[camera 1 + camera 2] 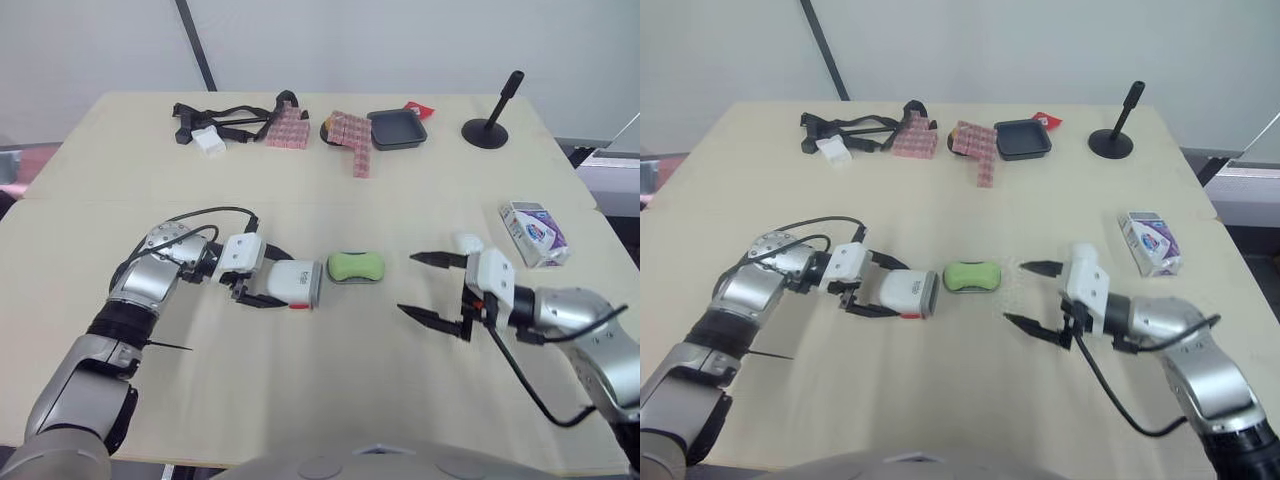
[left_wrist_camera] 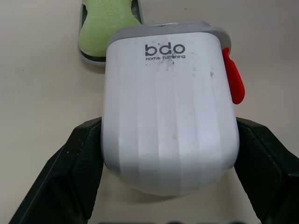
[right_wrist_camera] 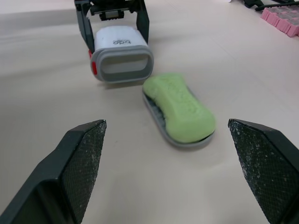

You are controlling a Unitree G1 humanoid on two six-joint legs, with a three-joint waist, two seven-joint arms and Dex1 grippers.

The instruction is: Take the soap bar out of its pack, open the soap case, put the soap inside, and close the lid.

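A green soap bar (image 1: 356,266) rests on a shallow grey tray (image 3: 158,122) at the table's middle. Just to its left lies the white soap case cover (image 1: 298,284), with a grey rim and a red latch (image 2: 235,84); its open mouth faces the soap. My left gripper (image 1: 270,282) is shut on that cover, one black finger (image 2: 81,170) pressed on each side. To the right of the soap my right gripper (image 1: 408,283) stands open and holds nothing; its fingers (image 3: 79,163) are a short way from the soap. The white and purple soap pack (image 1: 533,233) lies at the right.
Along the far edge are black straps (image 1: 225,120), a small white block (image 1: 209,140), pink blocks (image 1: 352,135), a black square tray (image 1: 397,129) and a black stand (image 1: 489,125). Bare tabletop stretches in front of both grippers.
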